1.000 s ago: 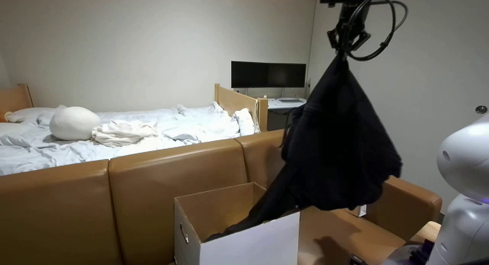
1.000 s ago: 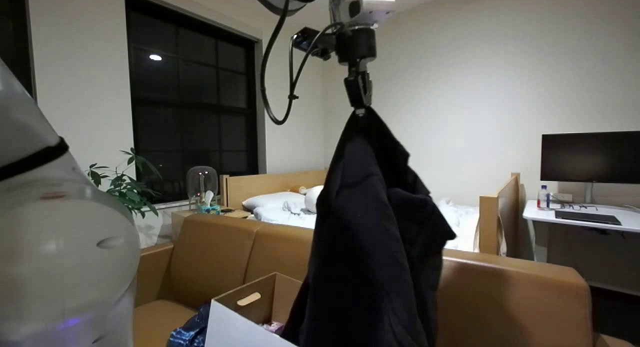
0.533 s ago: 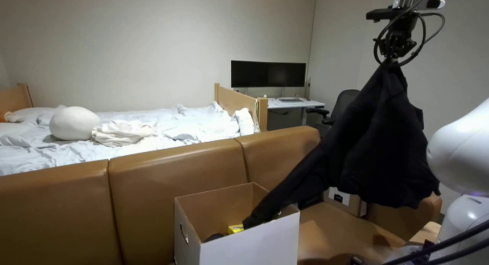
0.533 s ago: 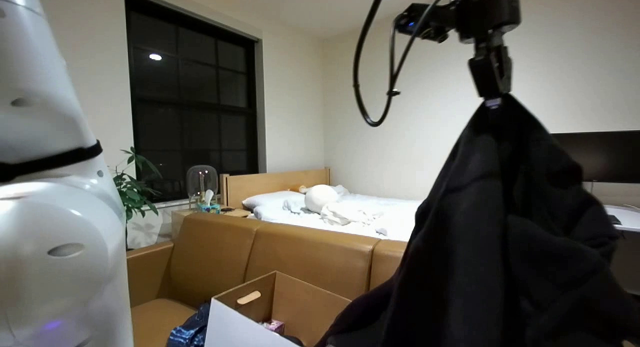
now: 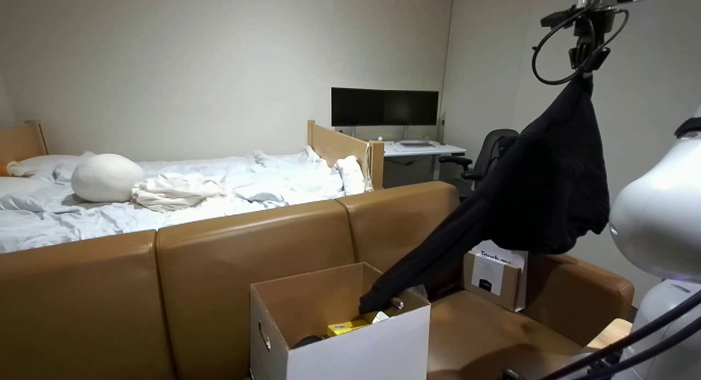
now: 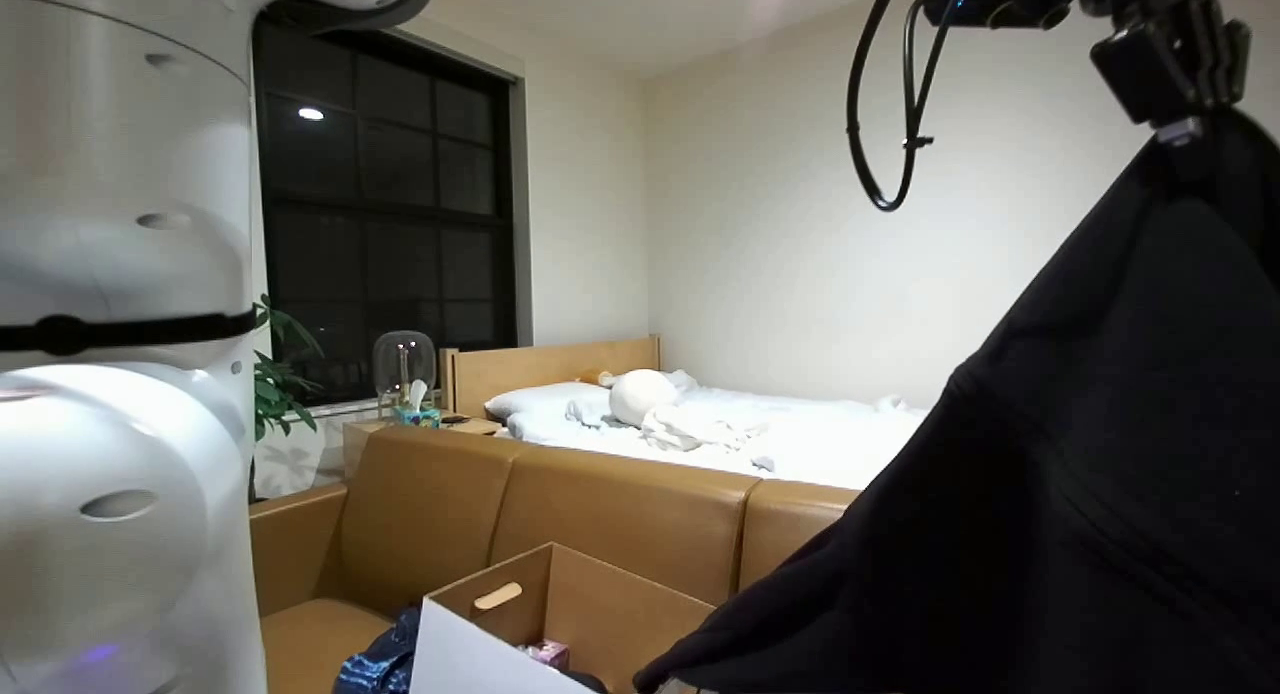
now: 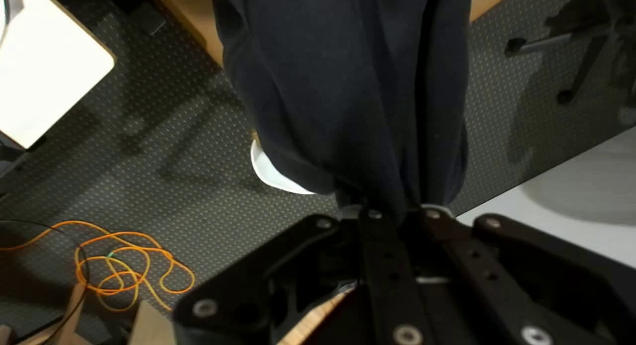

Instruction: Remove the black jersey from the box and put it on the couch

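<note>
Pinching the gathered top of one black jersey [image 5: 547,199] in one tool [image 7: 395,211], pressed narrow on the cloth. Dangling that jersey in soft, matt folds above and beside one box [image 5: 356,350], trailing one sleeve-like length down to the mouth of the box. Losing the jersey [image 6: 1080,534] past the right and lower edges in an exterior view, and not being able to tell about the trailing end touching anything inside. Counting one oblong handhole [image 6: 498,596] in the box in each exterior view, noting white outer walls, plain brown cardboard within, and a base cut off below. Making out one yellow packet [image 5: 345,328] and one pink-printed item [image 6: 548,654] among contents too covered to count. Finding one blue patterned bundle [image 6: 380,659] beside the box, partly hidden. Seeing one couch [image 5: 476,330] in smooth, tan-brown, leather-like covering, with three flat, boxy back cushions [image 5: 254,243] showing in both exterior views. Spotting on the seat one cardboard parcel [image 5: 492,284] and, just behind, one upright, lettered white card [image 5: 519,258], partly covered by the jersey. Noticing one bed [image 5: 285,174] under rumpled white sheets, cut off at one side, bearing one rounded white cushion [image 5: 107,177] and one bunched cream cloth [image 5: 178,191]. Glimpsing one black office chair [image 5: 490,153], half screened by the jersey, and two dark monitors [image 5: 384,106].
</note>
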